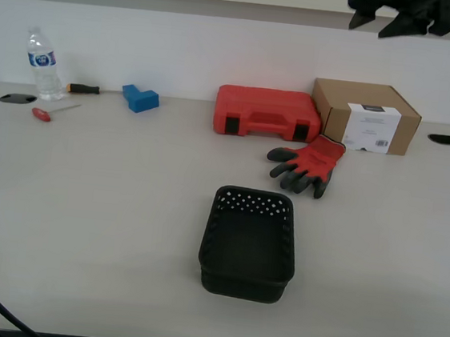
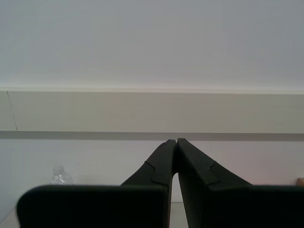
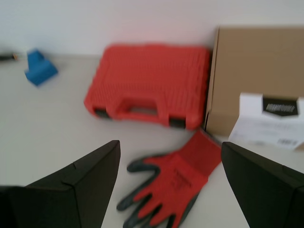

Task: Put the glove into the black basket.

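The red glove (image 1: pixel 306 165) with dark grey fingers lies flat on the table, just in front of the red tool case and right of it in the exterior view. The black basket (image 1: pixel 210 239) stands empty at the table's middle front, apart from the glove. My first gripper (image 3: pixel 169 144) is open and empty, held high above the glove (image 3: pixel 175 183), which shows between its fingers. A dark part of it shows at the top of the exterior view (image 1: pixel 402 14). My second gripper (image 2: pixel 176 140) is shut and empty, pointing at the wall.
A red tool case (image 1: pixel 267 113) and a cardboard box (image 1: pixel 365 116) stand behind the glove. A blue block (image 1: pixel 140 98), two screwdrivers (image 1: pixel 54 110) and a water bottle (image 1: pixel 42 64) are at the back on the exterior view's left.
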Robot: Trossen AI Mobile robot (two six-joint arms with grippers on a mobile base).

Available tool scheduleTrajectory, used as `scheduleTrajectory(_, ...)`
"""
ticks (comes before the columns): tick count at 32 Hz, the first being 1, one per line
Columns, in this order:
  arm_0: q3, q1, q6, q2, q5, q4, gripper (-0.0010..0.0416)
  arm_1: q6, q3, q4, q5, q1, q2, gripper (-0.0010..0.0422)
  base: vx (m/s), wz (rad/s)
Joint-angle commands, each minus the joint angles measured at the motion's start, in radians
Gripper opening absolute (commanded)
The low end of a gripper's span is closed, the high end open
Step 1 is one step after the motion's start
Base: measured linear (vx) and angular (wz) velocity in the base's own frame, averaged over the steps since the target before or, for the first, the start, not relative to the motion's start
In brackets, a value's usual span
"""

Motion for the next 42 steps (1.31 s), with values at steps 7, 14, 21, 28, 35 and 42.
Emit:
scheduleTrajectory(7, 0.194, 0.097, 0.033, 0.248, 0.082, -0.192, 0.0295, 0.001, 0.002, 0.004, -0.005, 0.0, 0.0, 0.0, 0.0, 0.0)
scheduleTrajectory(14, 0.354, 0.111, 0.047, 0.439, 0.097, -0.366, 0.0295, 0.001, 0.002, 0.004, -0.005, 0.0, 0.0, 0.0, 0.0, 0.0)
scheduleTrajectory(21, 0.368, 0.113, 0.06, 0.543, 0.116, -0.375, 0.0295, 0.001, 0.001, 0.003, -0.005, 0.0, 0.0, 0.0, 0.0, 0.0)
scheduleTrajectory(28, 0.367, 0.113, 0.101, 0.637, 0.115, -0.397, 0.0295, 0.001, 0.001, 0.001, -0.005, 0.0, 0.0, 0.0, 0.0, 0.0)
scheduleTrajectory(35, 0.36, 0.113, 0.149, 0.67, 0.132, -0.436, 0.0295, 0.001, 0.002, 0.0, -0.005, 0.0, 0.0, 0.0, 0.0, 0.0)
scheduleTrajectory(42, 0.349, 0.113, 0.179, 0.67, 0.164, -0.425, 0.0295, 0.001, 0.002, 0.0, -0.005, 0.0, 0.0, 0.0, 0.0, 0.0)
